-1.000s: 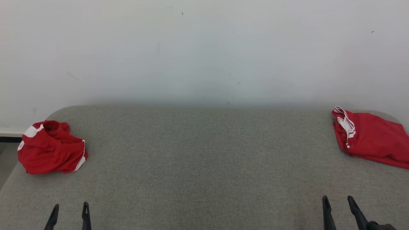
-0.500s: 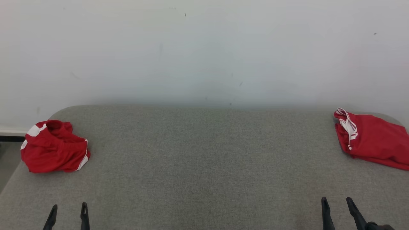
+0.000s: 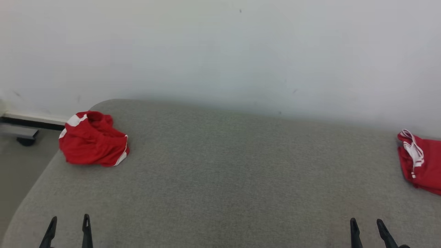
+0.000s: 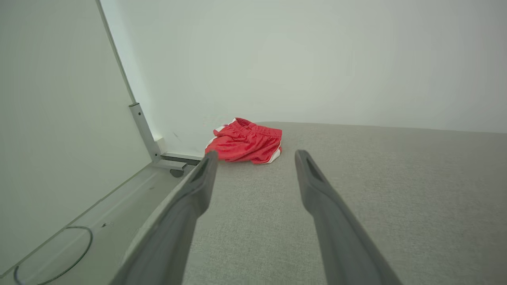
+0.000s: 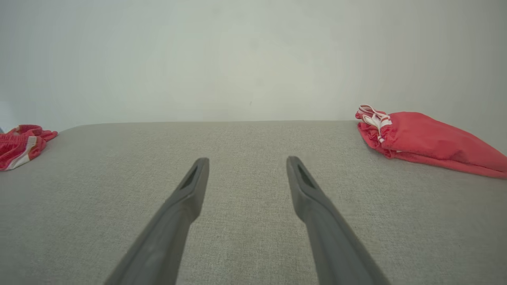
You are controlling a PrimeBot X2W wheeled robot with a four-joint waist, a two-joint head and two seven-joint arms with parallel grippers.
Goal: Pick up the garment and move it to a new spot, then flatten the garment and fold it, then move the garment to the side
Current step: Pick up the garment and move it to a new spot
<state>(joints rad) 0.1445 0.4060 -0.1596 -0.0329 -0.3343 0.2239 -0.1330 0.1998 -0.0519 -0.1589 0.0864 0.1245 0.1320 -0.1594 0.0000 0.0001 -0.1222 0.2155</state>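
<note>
Garment crumpled, red, white stripes, far left on grey surface; left tool, right tool both spread, empty.

Left gripper and right gripper: each has its two long dark fingers spread wide, pointing forward, nothing between them; the grippers sit well apart.

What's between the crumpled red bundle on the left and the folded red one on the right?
Nothing: the head view shows bare grey surface between the crumpled garment and the folded garment.
</note>
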